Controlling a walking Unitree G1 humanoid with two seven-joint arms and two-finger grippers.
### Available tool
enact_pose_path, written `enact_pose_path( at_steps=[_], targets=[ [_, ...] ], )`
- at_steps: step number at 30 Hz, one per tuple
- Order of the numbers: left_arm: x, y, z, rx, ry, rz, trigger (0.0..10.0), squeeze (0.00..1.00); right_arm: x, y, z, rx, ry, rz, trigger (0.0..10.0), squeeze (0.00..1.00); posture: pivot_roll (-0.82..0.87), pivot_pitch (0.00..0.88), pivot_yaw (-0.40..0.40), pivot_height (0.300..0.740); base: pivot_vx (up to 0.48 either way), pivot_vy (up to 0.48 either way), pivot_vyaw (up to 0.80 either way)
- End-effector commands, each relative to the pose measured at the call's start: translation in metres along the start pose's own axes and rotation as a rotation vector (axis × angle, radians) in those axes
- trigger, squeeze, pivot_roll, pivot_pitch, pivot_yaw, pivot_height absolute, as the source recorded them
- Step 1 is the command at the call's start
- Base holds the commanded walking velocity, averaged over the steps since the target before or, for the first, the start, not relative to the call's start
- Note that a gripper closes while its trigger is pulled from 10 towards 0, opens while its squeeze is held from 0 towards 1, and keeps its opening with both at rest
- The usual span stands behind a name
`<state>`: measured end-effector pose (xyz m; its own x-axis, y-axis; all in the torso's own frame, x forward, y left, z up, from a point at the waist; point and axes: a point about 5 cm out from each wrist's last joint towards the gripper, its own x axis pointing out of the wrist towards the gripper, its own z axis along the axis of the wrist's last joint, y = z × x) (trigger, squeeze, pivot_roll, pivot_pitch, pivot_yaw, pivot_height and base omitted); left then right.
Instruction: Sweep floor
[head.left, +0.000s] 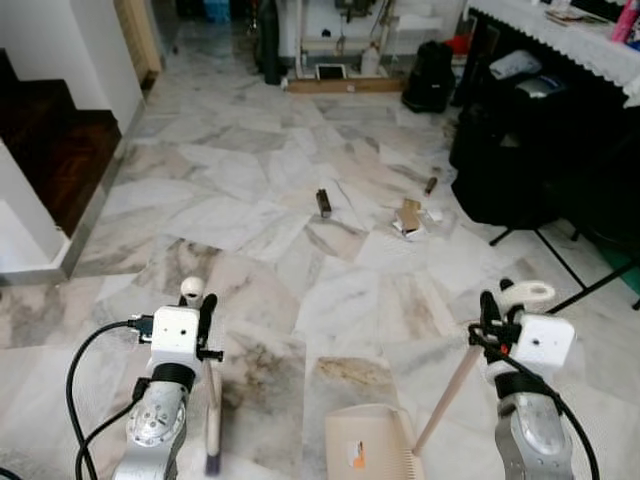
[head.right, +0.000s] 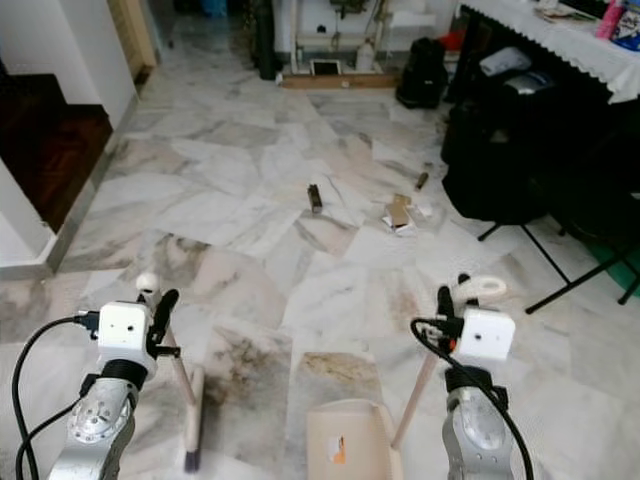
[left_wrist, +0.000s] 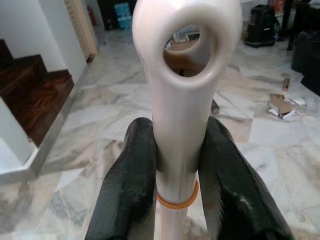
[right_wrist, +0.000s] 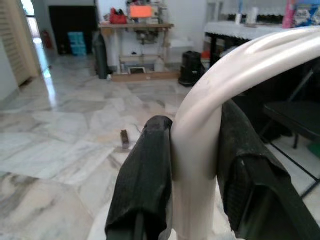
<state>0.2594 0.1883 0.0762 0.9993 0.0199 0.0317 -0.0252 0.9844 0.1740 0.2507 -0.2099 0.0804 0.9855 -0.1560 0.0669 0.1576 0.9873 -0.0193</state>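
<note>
- Marble floor (head.left: 250, 190), grey-veined and glossy, runs ahead of me towards a dark wooden staircase (head.left: 55, 140) on my left and a black-draped table with a white lace edge (head.left: 560, 35) on my right.
- My left gripper (left_wrist: 177, 160) is clamped on the cream broom handle (left_wrist: 180, 95) just below its hanging loop; both black fingers (left_wrist: 127, 185) press against the shaft, with an orange ring around the handle just beneath them.
- From the head cameras I see that broom (head.left: 212, 420) standing nearly upright, its head on the floor close in front of my left side.
- My right gripper (right_wrist: 195, 165) is closed around the white curved grip of the dustpan handle (right_wrist: 225, 85), one finger on each side, touching it.
- Down from there a pale wooden pole (head.left: 445, 390) slants to the beige dustpan (head.left: 365, 440), which sits on the floor between my arms, an orange label on its surface.
- Litter lies well ahead on the tiles: a small dark block (head.left: 323, 202), a torn cardboard box (head.left: 409, 217) to its right, and a little brown piece (head.left: 431, 185) beyond that.
- Black bags (head.left: 430, 75) and a folding stand (head.left: 560, 255) crowd the right side near the table.
</note>
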Motion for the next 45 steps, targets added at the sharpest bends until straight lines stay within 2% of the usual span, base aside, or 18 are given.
enact_pose_path(
  at_steps=[1, 15, 45],
  targets=[
    [0.006, 0.003, 0.008, -0.001, -0.043, 0.025, 10.0, 0.00, 0.003, 0.000, 0.008, 0.003, -0.040, -0.012, 10.0, 0.00, -0.03, 0.000, -0.032, 0.740, 0.277, 0.000, 0.00],
    [0.009, 0.007, 0.010, 0.001, -0.049, 0.047, 10.0, 0.00, 0.006, 0.003, 0.011, 0.003, -0.047, 0.002, 10.0, 0.00, -0.03, 0.000, -0.026, 0.740, 0.328, 0.000, 0.00],
    [0.014, 0.003, 0.015, -0.006, -0.069, 0.022, 10.0, 0.00, 0.007, 0.008, 0.018, 0.011, -0.075, 0.006, 10.0, 0.00, -0.03, 0.000, -0.010, 0.740, 0.352, 0.000, 0.00]
  ],
)
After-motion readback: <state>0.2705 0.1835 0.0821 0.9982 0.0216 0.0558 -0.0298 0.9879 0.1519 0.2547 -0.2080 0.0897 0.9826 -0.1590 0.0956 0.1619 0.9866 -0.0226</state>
